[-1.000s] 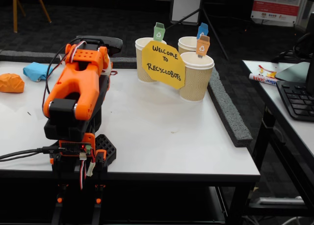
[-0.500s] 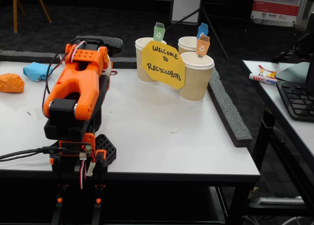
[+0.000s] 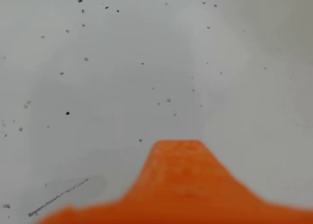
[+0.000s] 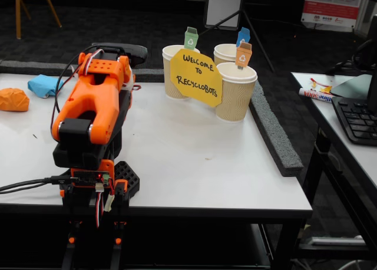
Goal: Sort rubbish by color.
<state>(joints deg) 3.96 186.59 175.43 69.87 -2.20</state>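
In the fixed view an orange wad of rubbish [image 4: 13, 99] lies at the table's far left edge, and a light blue wad [image 4: 44, 85] sits just behind it to the right. My orange arm [image 4: 91, 105] is folded down on its base near the front left, well apart from both wads. Its gripper end is hidden behind the arm's body there. The wrist view shows only one blurred orange fingertip [image 3: 177, 158] close above the bare, speckled white table [image 3: 146, 62], with nothing held in sight.
Three paper cups [image 4: 235, 96] stand at the back centre behind a yellow sign [image 4: 195, 77], carrying green [image 4: 191, 38], blue [image 4: 242, 36] and orange [image 4: 243, 54] tags. A grey foam strip [image 4: 277, 140] lines the table's right edge. A keyboard [image 4: 356, 119] lies on the neighbouring desk.
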